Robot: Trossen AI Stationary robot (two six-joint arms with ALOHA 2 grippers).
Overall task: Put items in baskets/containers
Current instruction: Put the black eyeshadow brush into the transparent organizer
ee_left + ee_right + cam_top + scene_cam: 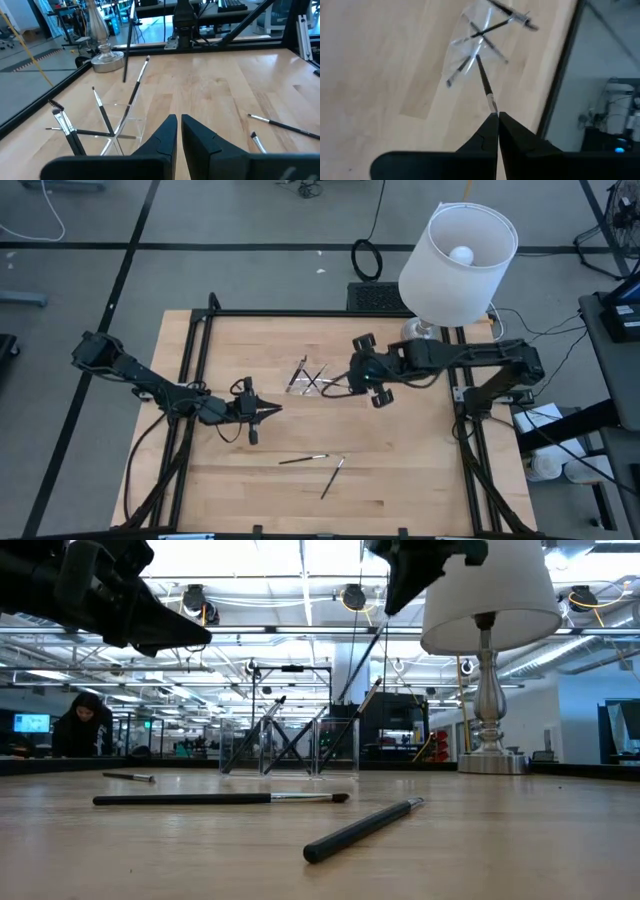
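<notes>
Brush (pixel 484 82) pinched by right gripper (pixel 497 116) above clear container (pixel 472 42).

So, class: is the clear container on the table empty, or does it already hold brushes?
Not empty. In the low view the clear container holds several brushes standing crossed and leaning; the left wrist view shows the same.
</notes>
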